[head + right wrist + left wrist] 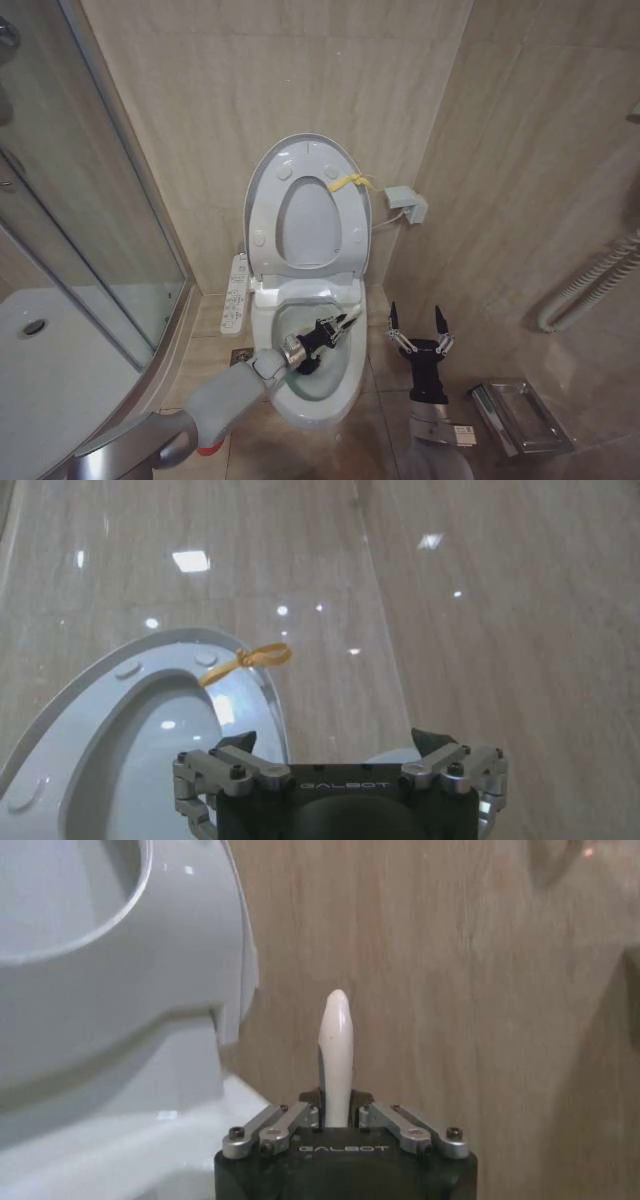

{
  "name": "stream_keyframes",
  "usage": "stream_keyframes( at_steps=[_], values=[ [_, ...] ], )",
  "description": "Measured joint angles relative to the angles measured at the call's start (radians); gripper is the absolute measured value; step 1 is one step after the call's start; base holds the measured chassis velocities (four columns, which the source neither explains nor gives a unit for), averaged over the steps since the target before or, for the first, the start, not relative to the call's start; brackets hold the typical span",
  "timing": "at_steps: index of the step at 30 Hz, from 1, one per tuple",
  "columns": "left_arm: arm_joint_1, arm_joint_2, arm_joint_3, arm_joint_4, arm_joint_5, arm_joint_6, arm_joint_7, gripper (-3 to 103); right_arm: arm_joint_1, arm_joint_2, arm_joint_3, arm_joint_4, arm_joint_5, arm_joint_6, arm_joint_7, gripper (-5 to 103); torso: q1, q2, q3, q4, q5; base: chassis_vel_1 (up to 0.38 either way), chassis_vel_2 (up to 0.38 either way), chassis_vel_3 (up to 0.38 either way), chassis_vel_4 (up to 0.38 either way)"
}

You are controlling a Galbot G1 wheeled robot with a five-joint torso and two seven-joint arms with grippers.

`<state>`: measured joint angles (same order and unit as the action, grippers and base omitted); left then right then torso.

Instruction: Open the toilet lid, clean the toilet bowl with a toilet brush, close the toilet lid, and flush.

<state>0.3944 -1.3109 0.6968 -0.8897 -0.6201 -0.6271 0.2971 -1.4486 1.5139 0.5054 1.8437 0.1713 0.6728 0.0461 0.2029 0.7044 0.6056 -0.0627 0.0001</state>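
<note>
The fingers (pixel 290 1121) of the left gripper (pixel 338 1119) are clamped on the slim white handle of the toilet brush (pixel 337 1042), which rises straight out between them in the left wrist view. Seen from the head, this gripper (pixel 335 331) reaches over the toilet bowl (pixel 345 395), with the handle (pixel 348 318) angled toward the bowl's right rim. The brush head is lost in the dark shape under the gripper, so I cannot tell whether the bristles touch the ceramic.

The right gripper (pixel 418 322) hovers just beside the bowl on its right, fingers spread wide and holding nothing; the right wrist view shows the same spread (pixel 340 769).

The risks, as I judge them: the handle is thin and smooth, so a hard scrub against the basin could twist it in the grip or lever it out. A wide sweep might also knock the rim.

Farther back, the toilet lid (pixel 302 150) stands upright against the wall, grey underside with round bumpers facing out, a yellow strap (pixel 349 182) at its edge. A bump could tip it forward onto the arm.
</note>
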Motion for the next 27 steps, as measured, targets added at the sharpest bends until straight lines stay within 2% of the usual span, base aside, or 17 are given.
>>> stream_keyframes(
  at_steps=[2,4,5,6,7,9,11,13,14,16,18,20,22,25,27],
  values=[
    [-0.011,-0.01,-0.01,-0.028,0.016,0.003,-0.016,17,0.008,0.006,-0.001,-0.008,-0.001,0.0,0.0,100,0.0,0.0,0.0,-0.0021,-0.0006,0.0,0.0,0.0,0.0],
    [-0.011,-0.01,-0.01,-0.028,0.016,0.003,-0.016,17,0.008,0.006,-0.001,-0.008,-0.001,0.0,0.0,100,0.0,0.0,0.0,-0.0021,-0.0006,0.0,0.0,0.0,0.0],
    [-0.019,-0.016,-0.019,-0.003,0.037,0.004,-0.031,17,0.01,0.01,-0.005,-0.009,-0.004,0.0,0.0,100,0.0,0.0,0.0,-0.0025,-0.0005,0.0,0.0,0.0,0.0],
    [-0.017,-0.019,-0.041,0.111,0.112,0.018,-0.064,17,0.009,0.015,-0.013,-0.009,-0.01,0.0,0.0,100,0.0,0.0,0.0,-0.0009,-0.0002,0.0,0.0,0.0,0.0],
    [-0.013,-0.017,-0.049,0.135,0.135,0.035,-0.088,17,0.007,0.013,-0.014,-0.009,-0.01,0.0,-0.001,100,0.0,0.0,0.0,-0.001,-0.0003,0.0,0.0,0.0,0.0],
    [-0.012,-0.013,-0.048,0.131,0.135,0.045,-0.099,17,0.007,0.012,-0.014,-0.009,-0.01,0.0,-0.001,100,0.0,0.0,0.0,-0.0007,-0.0002,0.0,0.0,0.0,0.0],
    [-0.015,-0.011,-0.037,0.076,0.109,0.055,-0.104,17,0.007,0.011,-0.011,-0.01,-0.01,0.0,-0.001,100,0.0,0.0,0.0,0.0,0.0003,0.0,0.0,0.0,0.0],
    [-0.021,-0.013,-0.018,-0.014,0.043,0.055,-0.089,17,0.009,0.013,-0.009,-0.009,-0.011,-0.001,-0.001,100,0.0,0.0,0.0,-0.0016,0.0,0.0,0.0,0.0,0.0],
    [-0.021,-0.013,-0.018,-0.014,0.043,0.055,-0.089,17,0.009,0.013,-0.009,-0.009,-0.011,-0.001,-0.001,100,0.0,0.0,0.0,-0.0016,0.0,0.0,0.0,0.0,0.0],
    [-0.016,-0.012,0.007,-0.099,-0.026,0.054,-0.064,17,0.007,0.013,-0.008,-0.005,-0.012,-0.001,-0.001,100,0.0,0.0,0.0,-0.0023,-0.0001,0.0,0.0,0.0,0.0],
    [-0.009,-0.012,0.017,-0.102,-0.028,0.053,-0.063,17,0.005,0.013,-0.008,-0.004,-0.012,-0.001,-0.001,100,0.0,0.0,0.0,-0.0025,-0.0002,0.0,0.0,0.0,0.0],
    [0.005,-0.016,0.024,-0.04,0.008,0.049,-0.068,17,0.003,0.012,-0.005,-0.002,-0.011,-0.001,-0.001,100,0.0,0.0,0.0,-0.0017,-0.0001,0.0,0.0,0.0,0.0],
    [0.014,-0.025,0.008,0.037,0.055,0.039,-0.101,17,0.0,0.007,-0.004,0.0,-0.01,0.0,-0.001,100,0.0,0.0,0.0,-0.0006,-0.0002,0.0,0.0,0.0,0.0],
    [0.01,-0.021,0.002,0.026,0.059,0.04,-0.123,17,-0.001,0.005,-0.003,-0.001,-0.008,0.001,-0.001,100,0.0,0.0,0.0,-0.0009,-0.0001,0.0,0.0,0.0,0.0],
    [0.003,-0.017,0.001,-0.048,0.027,0.043,-0.127,17,0.002,0.006,-0.002,-0.003,-0.008,0.001,-0.001,100,0.0,0.0,0.0,-0.0007,0.0001,0.0,0.0,0.0,0.0]
  ],
)
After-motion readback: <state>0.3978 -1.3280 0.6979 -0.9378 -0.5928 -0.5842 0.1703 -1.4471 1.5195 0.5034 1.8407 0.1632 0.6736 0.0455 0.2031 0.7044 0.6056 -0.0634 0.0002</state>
